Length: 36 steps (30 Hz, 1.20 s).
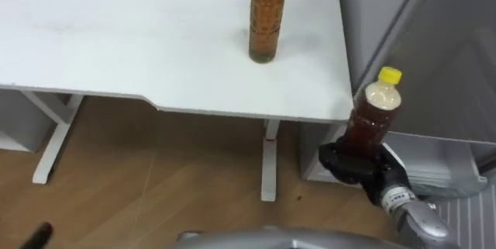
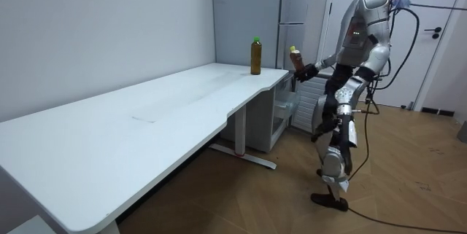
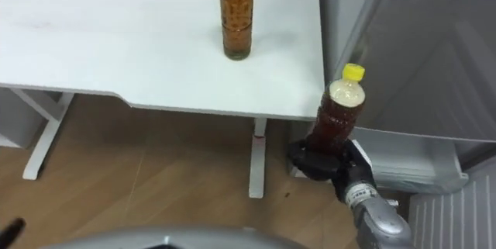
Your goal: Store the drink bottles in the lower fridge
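The brown drink bottle with the yellow cap [image 1: 376, 109] is in your right hand [image 1: 353, 164]. The fingers are curled round its lower half, and the cap and shoulder stand clear above them with a slight lean. It's in the air, off the table.

Just left of the fingers is the near right corner of the white tabletop [image 1: 116, 39]. Right behind them and to their right is the tall grey fridge [image 1: 453, 63], and you're standing in front of the two.

Up and left of the fingers, well apart, the second drink waits. That brown bottle with the green cap [image 1: 266, 20] stands upright on the table, untouched. Your left hand [image 1: 35, 237] is a dark sliver far down to the left, and I can't tell its state.

Now the hazards:
- **Low grip:** the hold sits low on a tall bottle, so a quick swing could tip it in the fingers or let it slide.
- **Table corner:** it's close enough to clip if you bring the bottle back leftward.
- **Lower compartment:** it lies below the fingers, so you'll have to bend, and the bottle could knock the fridge front on the way down.
- **Lower door:** it's open.
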Available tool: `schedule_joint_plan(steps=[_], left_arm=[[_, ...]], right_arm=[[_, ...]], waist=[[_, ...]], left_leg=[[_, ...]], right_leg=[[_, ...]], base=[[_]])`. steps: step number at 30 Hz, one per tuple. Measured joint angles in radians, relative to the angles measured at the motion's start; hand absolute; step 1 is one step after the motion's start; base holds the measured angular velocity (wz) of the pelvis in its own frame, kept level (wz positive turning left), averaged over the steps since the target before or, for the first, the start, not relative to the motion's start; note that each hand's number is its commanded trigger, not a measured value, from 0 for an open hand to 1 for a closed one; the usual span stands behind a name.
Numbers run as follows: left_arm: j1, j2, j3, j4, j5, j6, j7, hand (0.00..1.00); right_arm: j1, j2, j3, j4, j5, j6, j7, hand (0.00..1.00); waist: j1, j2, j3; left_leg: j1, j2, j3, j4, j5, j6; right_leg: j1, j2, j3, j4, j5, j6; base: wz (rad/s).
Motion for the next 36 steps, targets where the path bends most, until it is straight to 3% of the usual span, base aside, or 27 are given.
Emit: schedule_joint_plan(steps=[1, 5, 8, 13, 18, 20, 28, 36], left_arm=[[0.004, -0.007, -0.029, 0.059, 0.003, 0.005, -0.043, 0.0], [-0.018, -0.03, -0.044, 0.286, 0.098, 0.049, -0.193, 0.0], [-0.034, -0.037, -0.095, 0.35, 0.181, 0.096, -0.268, 0.0], [-0.072, -0.044, -0.145, 0.349, 0.351, 0.151, -0.38, 0.0], [-0.115, -0.042, -0.222, 0.32, 0.451, 0.172, -0.456, 0.0], [-0.117, -0.043, -0.247, 0.28, 0.485, 0.183, -0.482, 0.0], [-0.111, -0.042, -0.25, 0.269, 0.52, 0.203, -0.539, 0.0], [-0.112, -0.036, -0.23, 0.294, 0.6, 0.208, -0.578, 0.0]], right_arm=[[-0.005, 0.001, -0.009, 0.0, -0.018, 0.0, -0.023, 1.0], [-0.018, 0.011, -0.06, -0.001, -0.049, -0.002, -0.101, 1.0], [-0.042, 0.011, -0.074, 0.0, -0.051, -0.005, -0.176, 1.0], [-0.076, 0.012, -0.073, 0.0, 0.03, -0.007, -0.27, 1.0], [-0.1, 0.012, -0.06, 0.039, 0.152, -0.058, -0.37, 1.0], [-0.109, 0.013, -0.057, 0.077, 0.234, -0.06, -0.404, 1.0], [-0.11, 0.013, -0.052, 0.125, 0.418, -0.061, -0.487, 1.0], [-0.174, 0.013, -0.049, 0.252, 0.657, -0.087, -0.527, 1.0]], waist=[[-0.014, 0.001, 0.0011], [-0.057, 0.004, 0.0059], [-0.084, 0.004, 0.0071], [-0.104, 0.004, 0.0068], [-0.124, 0.0, 0.0076], [-0.125, -0.003, 0.0091], [-0.122, -0.006, 0.0108], [-0.112, -0.017, 0.0109]], left_leg=[[-0.001, 0.001, 0.011, -0.004, 0.0, 0.0], [-0.019, 0.0, 0.019, -0.006, 0.0, 0.0], [-0.039, -0.001, 0.018, 0.005, -0.001, 0.002], [-0.052, 0.0, 0.019, 0.013, -0.001, 0.001], [-0.051, 0.0, 0.016, 0.017, -0.001, 0.001], [-0.051, 0.0, 0.017, 0.017, -0.001, 0.002], [-0.051, 0.0, 0.019, 0.016, -0.001, 0.001], [-0.076, -0.001, 0.016, 0.031, -0.001, 0.002]], right_leg=[[-0.007, 0.002, 0.02, -0.001, 0.0, 0.001], [-0.026, 0.001, 0.025, 0.01, -0.002, 0.004], [-0.043, -0.001, 0.028, 0.019, -0.003, 0.004], [-0.055, -0.002, 0.019, 0.023, -0.005, 0.007], [-0.054, -0.002, 0.021, 0.031, -0.006, 0.009], [-0.056, -0.003, 0.021, 0.035, -0.007, 0.01], [-0.059, -0.002, 0.029, 0.035, -0.008, 0.012], [-0.087, -0.006, 0.018, 0.06, -0.017, 0.009]], base=[[-0.15], [-0.08], [0.01], [0.0], [0.0], [0.0], [0.0], [0.0]])
